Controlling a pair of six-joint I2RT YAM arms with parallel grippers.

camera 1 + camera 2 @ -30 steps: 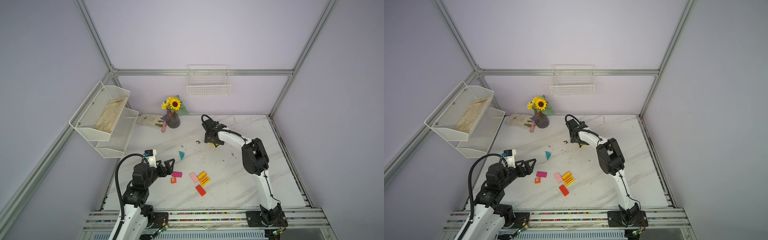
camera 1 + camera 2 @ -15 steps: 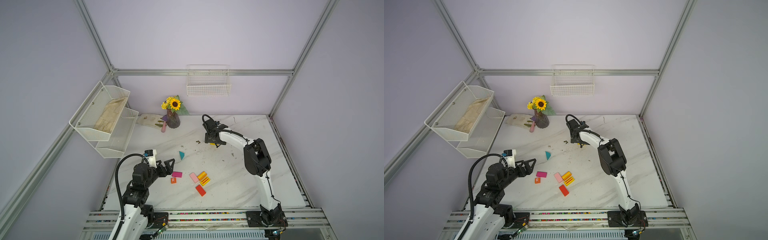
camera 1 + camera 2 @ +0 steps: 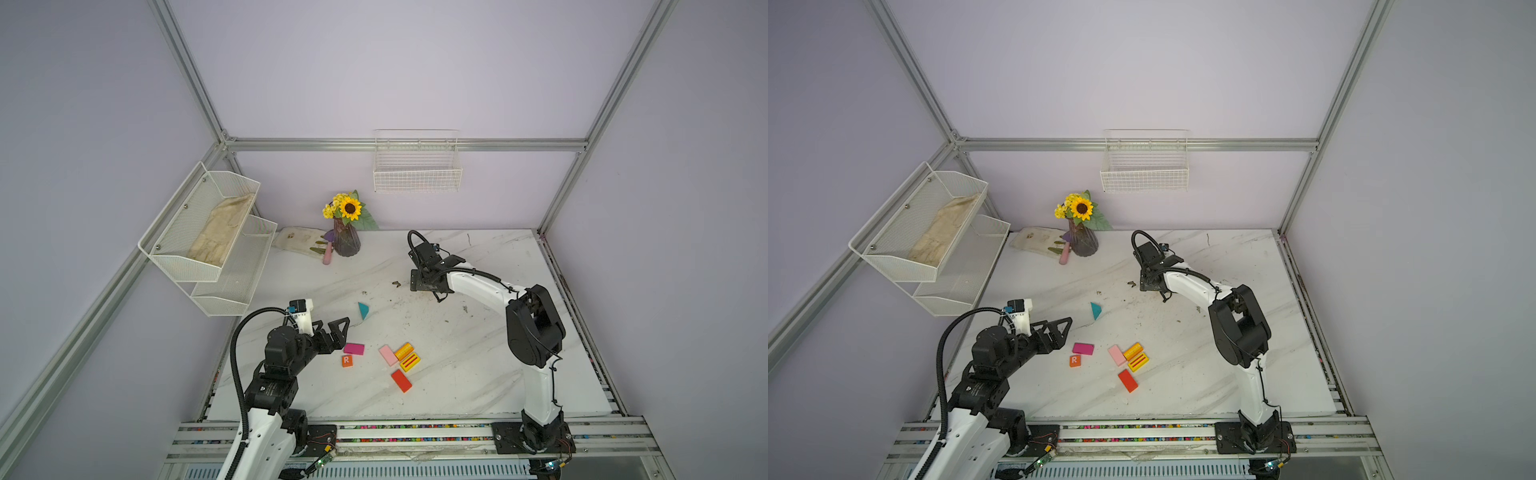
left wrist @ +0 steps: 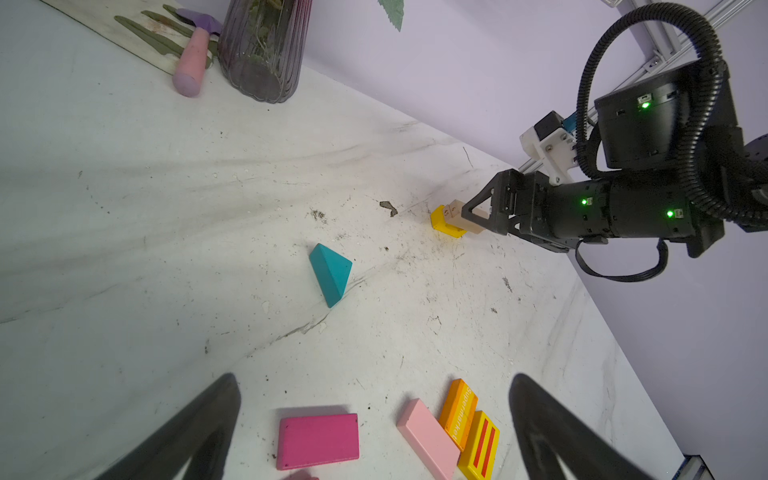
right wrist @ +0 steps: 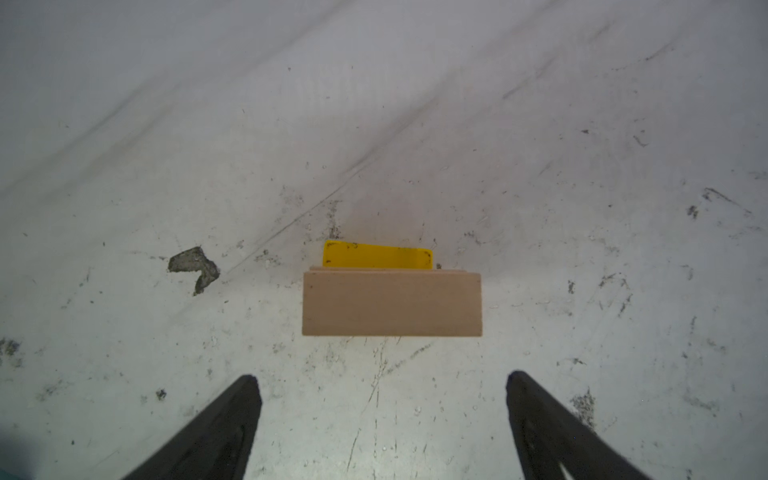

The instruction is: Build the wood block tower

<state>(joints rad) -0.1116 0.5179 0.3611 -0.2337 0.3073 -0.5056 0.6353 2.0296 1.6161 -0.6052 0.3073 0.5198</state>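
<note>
A tan block (image 5: 392, 303) is seen lying on a yellow block (image 5: 376, 257), whose edge shows beyond it. Well apart from these, a teal triangle (image 3: 363, 310) is found alone. Nearer the front, a magenta slab (image 3: 353, 348), an orange "R" cube (image 3: 347, 360) and a red slab (image 3: 401, 380) are laid flat. A pink slab (image 3: 388, 355), an orange slab (image 3: 403, 350) and a striped yellow slab (image 3: 409, 361) are placed touching together.

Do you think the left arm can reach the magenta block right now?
Probably yes: the left arm holds its jaws open just beside the magenta block, which lies flat with nothing between.
</note>
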